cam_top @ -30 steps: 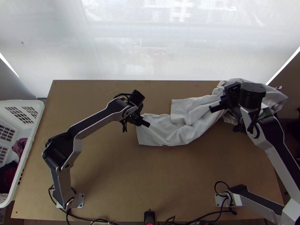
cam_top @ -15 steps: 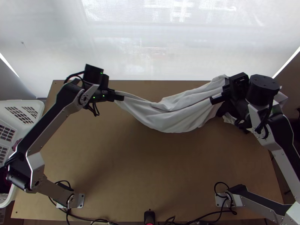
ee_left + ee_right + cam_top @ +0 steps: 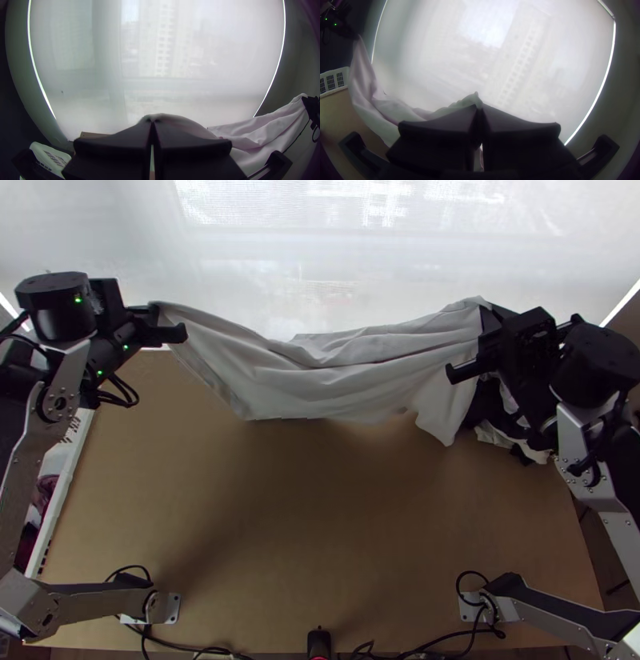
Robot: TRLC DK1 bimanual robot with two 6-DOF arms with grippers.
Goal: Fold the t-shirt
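In the left tool [image 3: 154,313] and right tool [image 3: 491,314], opposite ends of the white t-shirt [image 3: 320,380] are being clenched; between them, it is being drawn wider and higher above the worktop [image 3: 320,516] than before. By the left wrist view, meeting fingers [image 3: 113,146] are being revealed.
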